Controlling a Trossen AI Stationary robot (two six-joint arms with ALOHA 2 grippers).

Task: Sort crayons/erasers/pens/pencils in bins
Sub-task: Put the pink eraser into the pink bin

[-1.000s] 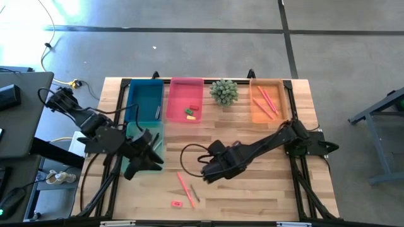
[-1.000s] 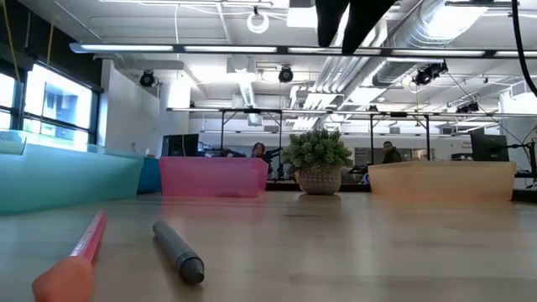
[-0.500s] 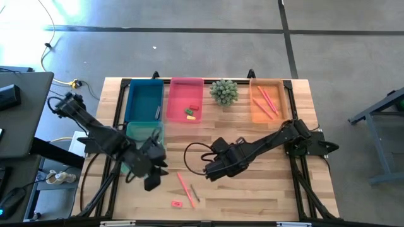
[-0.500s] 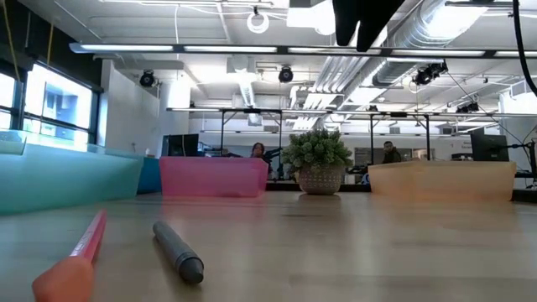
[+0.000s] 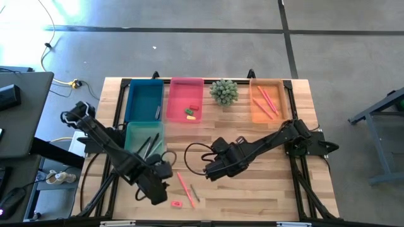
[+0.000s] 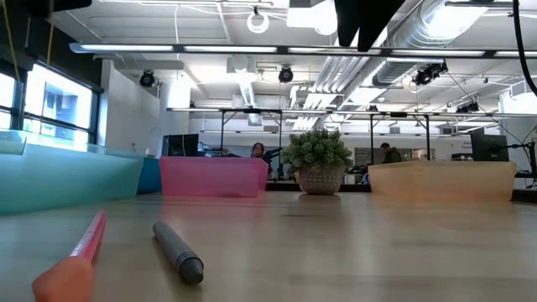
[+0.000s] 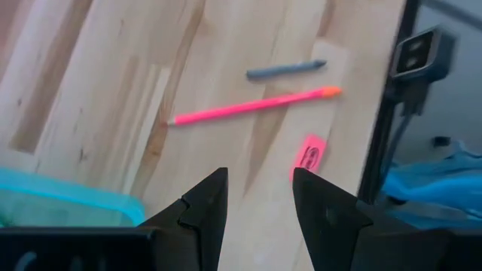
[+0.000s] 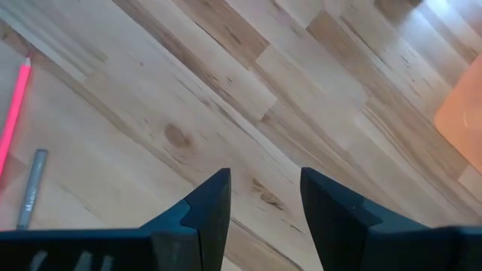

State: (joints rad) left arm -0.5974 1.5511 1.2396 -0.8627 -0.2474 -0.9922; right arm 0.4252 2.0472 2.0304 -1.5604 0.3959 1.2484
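Wood-plank table [image 5: 265, 189], four bins along the far side and left: blue bin [image 5: 144, 99] with a dark stick inside, pink bin [image 5: 186, 99] holding erasers [image 5: 190, 111] in red, green and yellow, orange bin [image 5: 267, 101] with pink pencils [image 5: 267, 101], and the pale teal bin [image 5: 144, 140] nearer the front left with dark sticks in it. Spiky green plant [image 5: 224, 91] stands between the pink and orange bins, apart from both. Loose items front centre: a pink pencil [image 5: 185, 187], a grey pen [image 5: 195, 193] just beside it, and a pink eraser [image 5: 177, 203] close to the front edge. Left gripper [image 5: 156, 194] hangs over the table just left of these three, past the teal bin's near corner; in the left wrist view its fingers [image 7: 205, 207] stand parted with nothing between them, bare wood showing through the gap, eraser [image 7: 309, 155], pencil [image 7: 252, 107] and pen [image 7: 286, 69] ahead of them. Right gripper [image 5: 211, 170] sits above mid-table, just right of the loose pencil, fingers [image 8: 207, 207] apart and empty, over bare planks. A black cable loop [image 5: 189, 154] hangs from the right arm over the wood between the two arms. Wide open wood on the right front half; the left arm crowds the front-left corner. Low view shows pencil [image 6: 80, 247] and pen [image 6: 178, 252] lying side by side, not touching.
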